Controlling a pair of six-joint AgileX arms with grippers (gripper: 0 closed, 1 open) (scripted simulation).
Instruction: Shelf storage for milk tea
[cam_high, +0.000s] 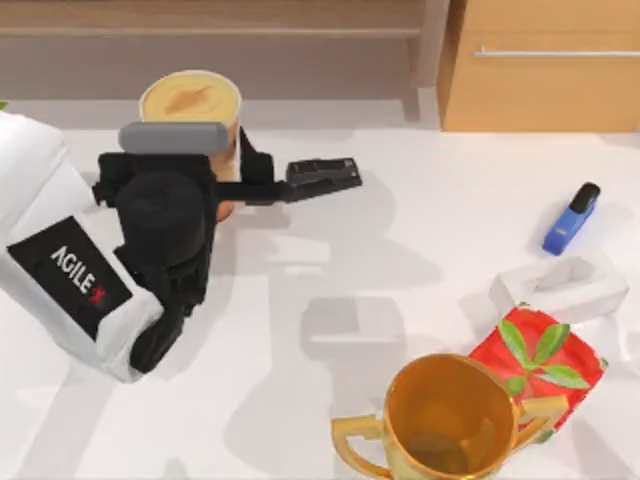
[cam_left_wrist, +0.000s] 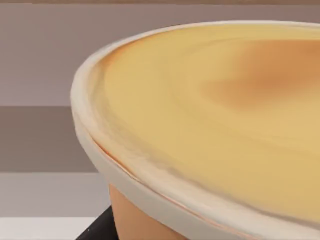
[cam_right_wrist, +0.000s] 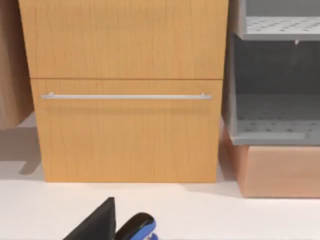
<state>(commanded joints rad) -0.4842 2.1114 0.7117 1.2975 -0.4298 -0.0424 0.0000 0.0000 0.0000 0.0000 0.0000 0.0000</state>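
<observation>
Top view: our left gripper (cam_high: 232, 172) is closed round the cup (cam_high: 190, 100), held up w/ the shelf (cam_high: 210, 32) just past it. Left wrist view: cup top (cam_left_wrist: 215, 120) right by us. Right wrist view: cabinet (cam_right_wrist: 125, 90), stapler (cam_right_wrist: 137, 227). Grab done; putting it in is left.

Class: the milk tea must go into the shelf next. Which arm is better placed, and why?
Left. Its gripper is at the milk tea, directly before the shelf. The right arm is over near the cabinet.

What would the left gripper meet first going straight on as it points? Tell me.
Likely the shelf: the left gripper holds the milk tea and faces its shadowed recess in the left wrist view; depth is unclear.
</observation>
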